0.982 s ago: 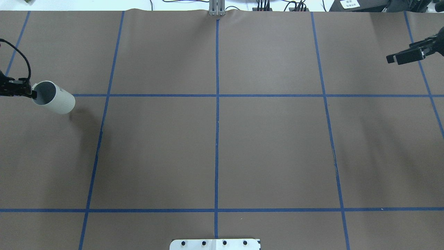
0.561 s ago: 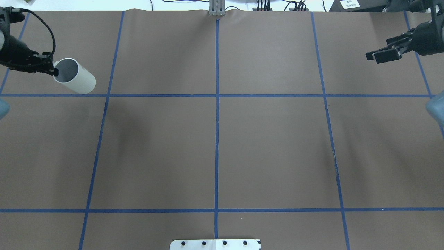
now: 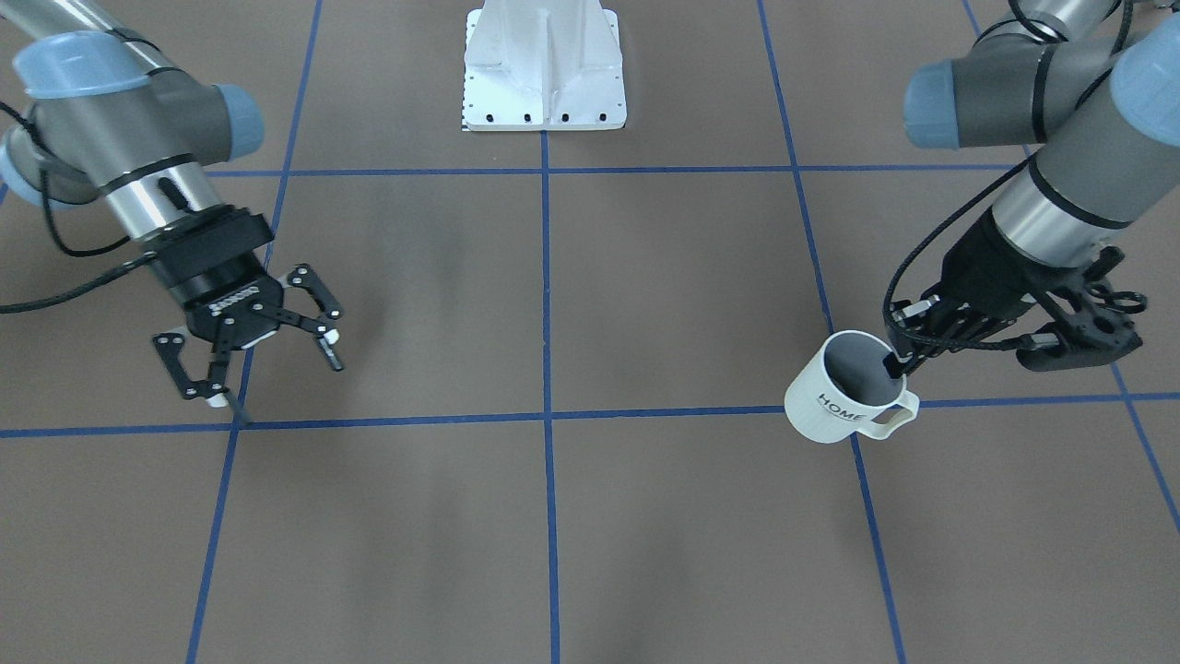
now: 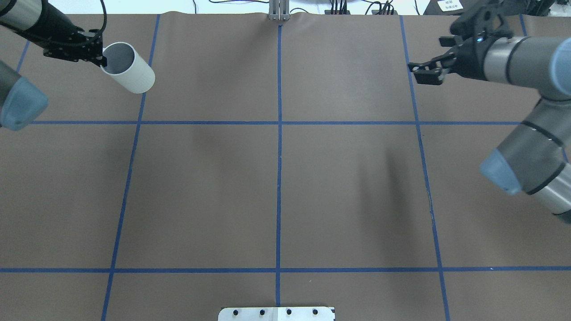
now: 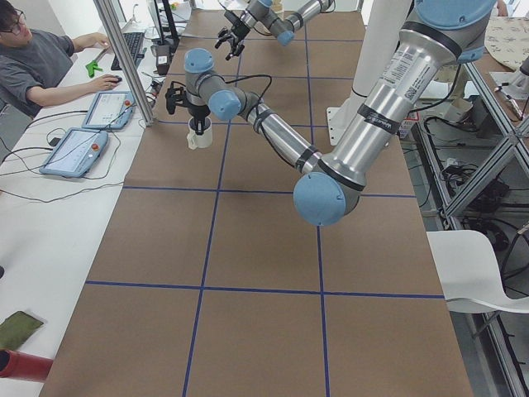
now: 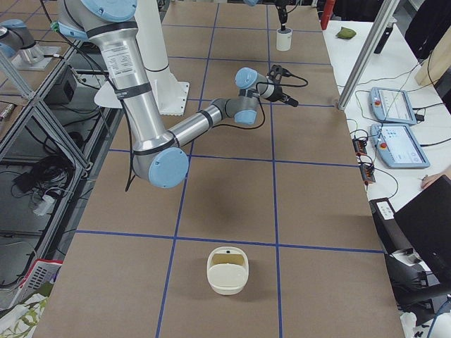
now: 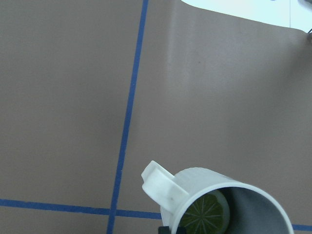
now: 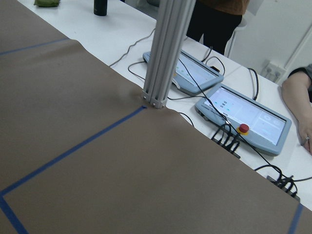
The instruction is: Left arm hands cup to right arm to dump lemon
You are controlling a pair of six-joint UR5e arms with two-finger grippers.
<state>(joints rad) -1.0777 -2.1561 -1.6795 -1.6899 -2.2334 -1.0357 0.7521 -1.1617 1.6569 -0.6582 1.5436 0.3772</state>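
Jaws of the left gripper [image 3: 908,361] are closed on the rim of the cup [image 3: 843,392]: one finger sits inside the grey interior, the other outside the wall, just beside the loop handle. The lemon [image 7: 204,214] is inside the cup, visible in the left wrist view as a yellow-green slice low against the wall. The cup appears to be carried clear of the surface [image 4: 200,187], mouth upward with a slight tilt. The right gripper [image 3: 275,376] has its jaws spread wide and holds nothing. Over the last second, the overhead view shows two changes. The left arm has carried the cup from the left edge of the surface toward the far side and inward, so it now stands over the far-left cell at the first lengthwise blue tape line [image 4: 134,147]. In the same interval the right gripper has travelled inward from the right edge to the matching tape line on its own side. Both arms are therefore converging along the far row, yet remain well apart, with the two centre cells between them. This is judged to be the approach phase: the handover has not begun and the dump is still pending. The right jaws will need a free section of rim or wall away from the left fingers. A rim pinch may let the cup pivot during transfer.
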